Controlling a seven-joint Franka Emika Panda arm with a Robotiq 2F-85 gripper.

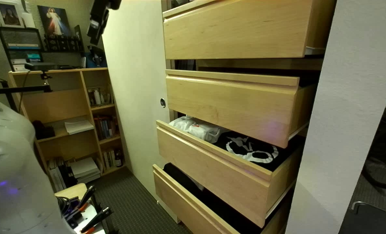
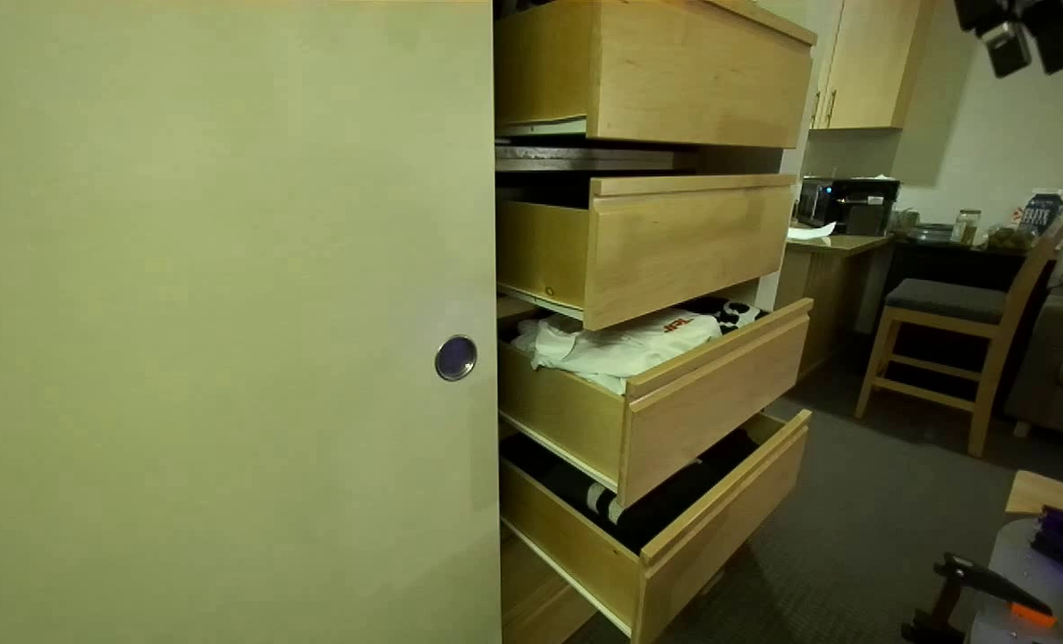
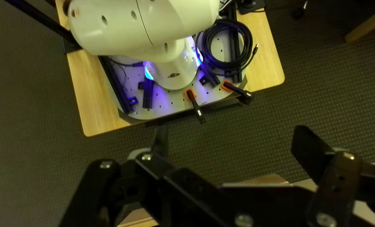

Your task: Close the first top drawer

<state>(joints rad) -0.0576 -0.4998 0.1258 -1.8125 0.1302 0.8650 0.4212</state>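
The first top drawer is a wide pale plywood drawer at the top of the stack. It is pulled out in both exterior views, and its front also shows here. Its upper part is cut by the frame's top edge. My gripper hangs high, away from the drawer front and touching nothing. It also shows at the top right of an exterior view. In the wrist view my gripper points down with its two fingers wide apart and nothing between them.
Several like drawers stand open below: the second, the third with white items and dark cloth, and the lowest. A pale sliding door and a white wall flank them. The robot's base table stands before them.
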